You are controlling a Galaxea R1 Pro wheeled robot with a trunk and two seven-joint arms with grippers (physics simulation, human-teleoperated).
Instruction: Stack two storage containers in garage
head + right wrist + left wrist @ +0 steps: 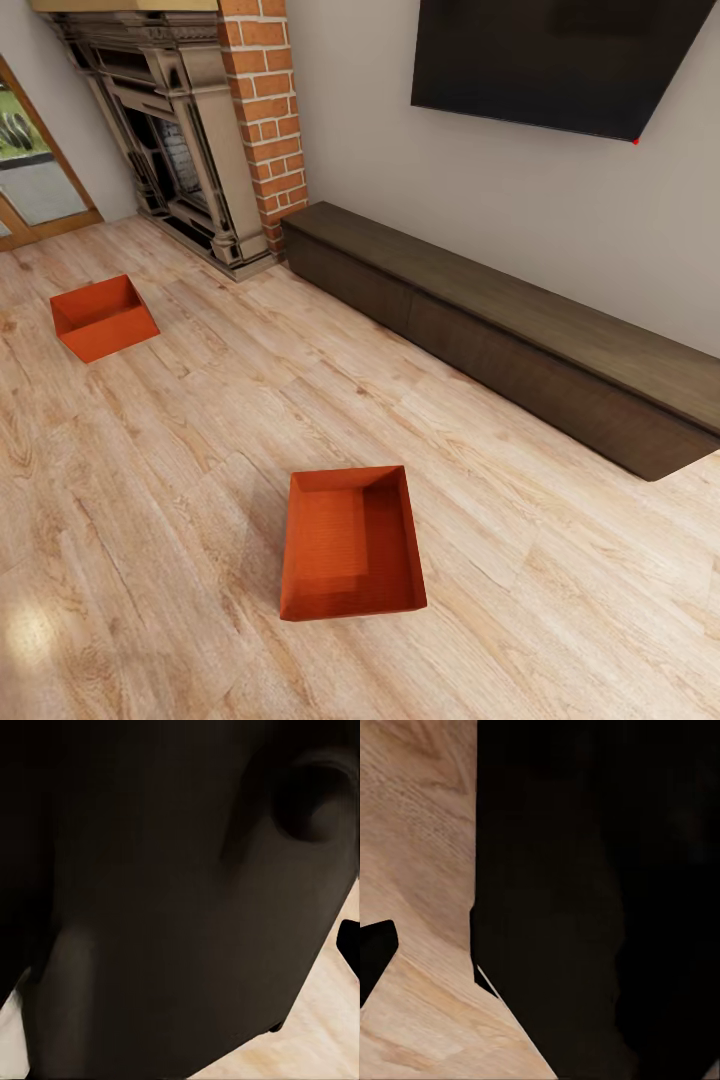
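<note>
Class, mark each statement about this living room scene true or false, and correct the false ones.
1. Two bins sit on the wood floor. True: the near bin and the far bin.
2. The bins are stacked. False: they lie well apart.
3. The far bin lies nearer the fireplace than the near bin does. True.
4. The near bin holds boxes. False: it is empty.
5. The TV stands on the cabinet. False: it hangs on the wall above it.

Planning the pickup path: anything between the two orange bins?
Nothing; head view shows only wood-plank floor between the near bin and the far bin.
</note>
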